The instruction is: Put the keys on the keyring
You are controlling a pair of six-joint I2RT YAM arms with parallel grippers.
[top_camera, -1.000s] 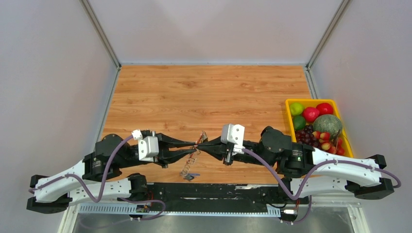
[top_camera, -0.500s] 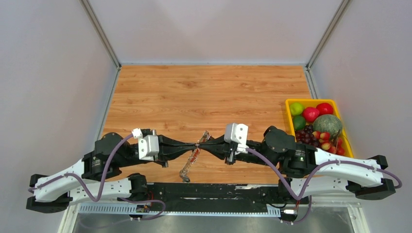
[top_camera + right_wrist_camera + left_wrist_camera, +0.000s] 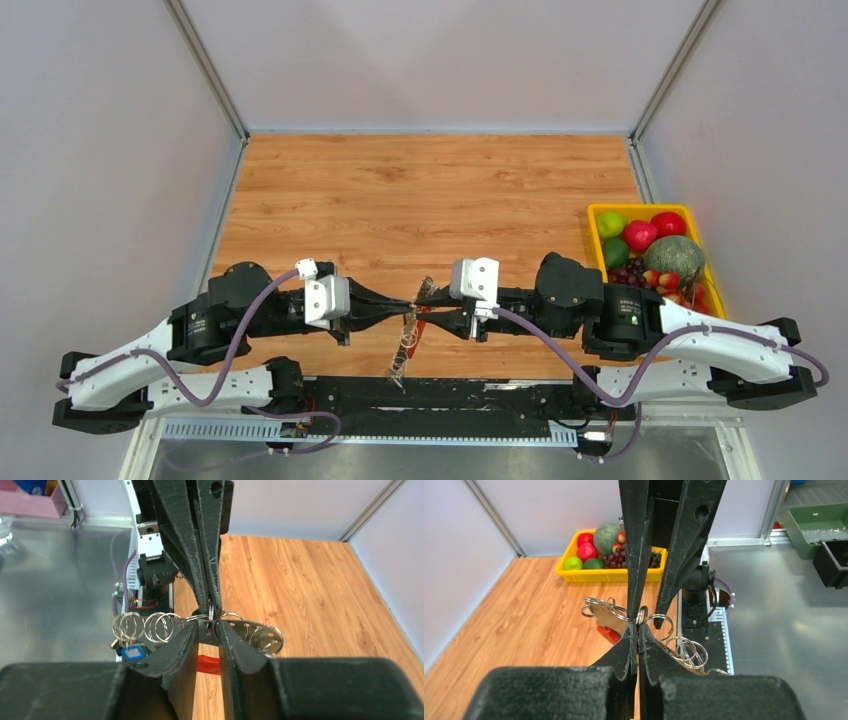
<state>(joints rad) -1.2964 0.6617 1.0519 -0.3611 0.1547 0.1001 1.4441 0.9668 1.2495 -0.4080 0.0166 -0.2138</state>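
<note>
The keyring [image 3: 408, 335] is a silvery strip of coiled rings with a red piece [image 3: 420, 309]. It hangs between both grippers over the table's near edge. My left gripper [image 3: 412, 303] is shut on one ring at its tips in the left wrist view [image 3: 638, 626]. My right gripper [image 3: 422, 300] faces it tip to tip. Its jaws stand a narrow gap apart astride that same ring [image 3: 210, 615], in the right wrist view [image 3: 209, 626]. One key with a blue tag [image 3: 132, 652] hangs from the end rings [image 3: 145, 626]. Other keys are not visible.
A yellow bin of fruit [image 3: 598, 212] stands at the right edge of the wooden table [image 3: 430, 190]; it also shows in the left wrist view [image 3: 569, 572]. Grey walls close in the left, right and back. The arm bases' black rail [image 3: 440, 395] lies just under the hanging rings.
The tips of both grippers have stayed nearly in place. The keyring's lower end has swung right and now hangs straighter, off the table.
</note>
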